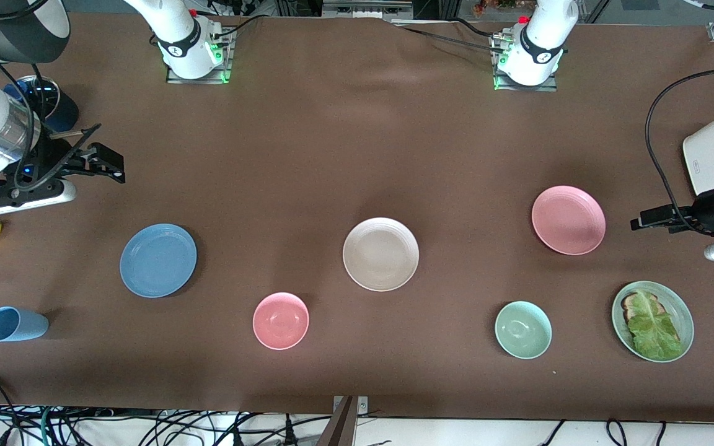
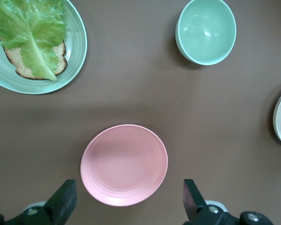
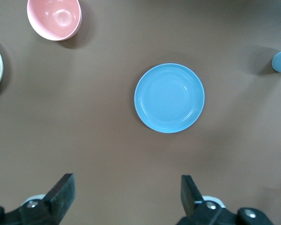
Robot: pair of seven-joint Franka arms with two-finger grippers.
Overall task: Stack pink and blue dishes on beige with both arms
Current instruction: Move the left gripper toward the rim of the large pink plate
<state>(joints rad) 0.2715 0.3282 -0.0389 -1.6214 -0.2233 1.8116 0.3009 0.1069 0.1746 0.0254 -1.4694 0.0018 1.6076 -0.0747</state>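
Brown cloth covers the table [image 1: 344, 142], and all three task plates lie flat on it, well apart. The flat round cream-beige plate [image 1: 380, 254] sits mid-table. The flat round medium-blue plate [image 1: 158, 260] lies toward the right arm's end; the flat round pastel-pink plate [image 1: 568, 220] lies toward the left arm's end, slightly farther from the front camera.

Step in hand: approach, as judged from the untouched plates.

1. Left gripper [image 2: 126, 204] hovers over bare cloth beside the pink plate, jaws spread wide, holding nothing. Descend on the rim, not the centre; a flat plate offers only its ridged edge to pinch.
2. Right gripper [image 3: 126, 199] hovers over cloth near the blue plate, jaws likewise released and empty. Apply the same rim approach.
3. Sequence the placements; both arms converging on the beige plate together risks collision.
4. Avoid the small deep pink bowl [image 1: 281, 321] and the small pale green bowl [image 1: 523, 329], which sit nearer the front camera than the beige plate.
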